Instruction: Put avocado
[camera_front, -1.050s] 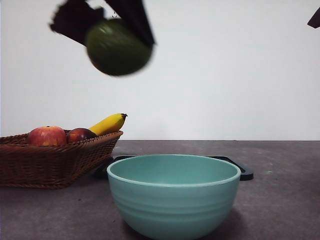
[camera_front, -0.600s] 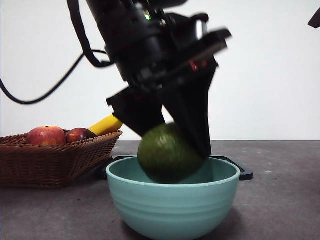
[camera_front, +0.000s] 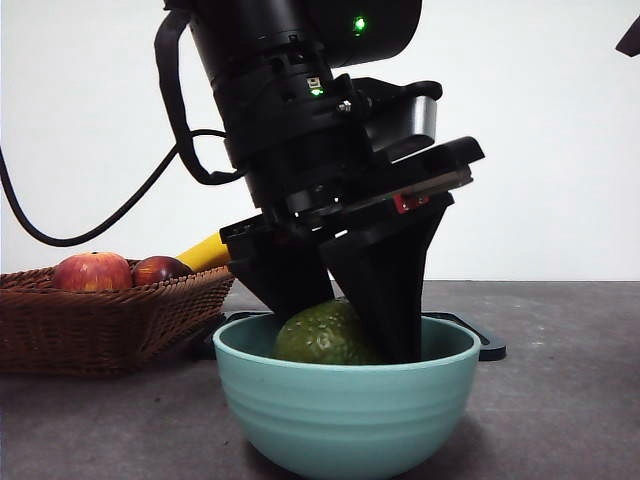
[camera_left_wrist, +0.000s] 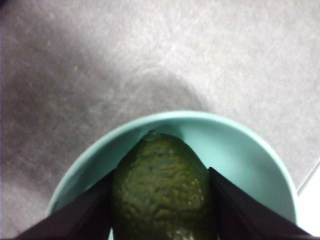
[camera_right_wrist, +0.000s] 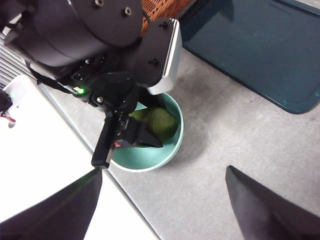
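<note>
My left gripper (camera_front: 340, 335) reaches down into the teal bowl (camera_front: 345, 415), and its two black jaws press against either side of the avocado (camera_front: 318, 335), holding it between them. In my left wrist view the avocado (camera_left_wrist: 162, 192) fills the space between the jaws, its bumpy dark green skin touching both, with the bowl's (camera_left_wrist: 240, 145) pale rim curving around it and grey table (camera_left_wrist: 100, 65) beyond. The fruit sits low inside the bowl, only its upper part showing above the rim in the front view; whether it touches the bottom I cannot tell. To one side stands a wicker basket (camera_front: 100, 325) with a red apple (camera_front: 93, 272), a dark red fruit (camera_front: 160, 269) and a banana (camera_front: 203, 252) partly hidden behind my arm. A dark tray (camera_right_wrist: 250, 47) lies flat on the table behind the bowl. My right gripper (camera_right_wrist: 160, 210) hangs high above the table, well apart from the bowl, its jaws spread wide and holding nothing.
</note>
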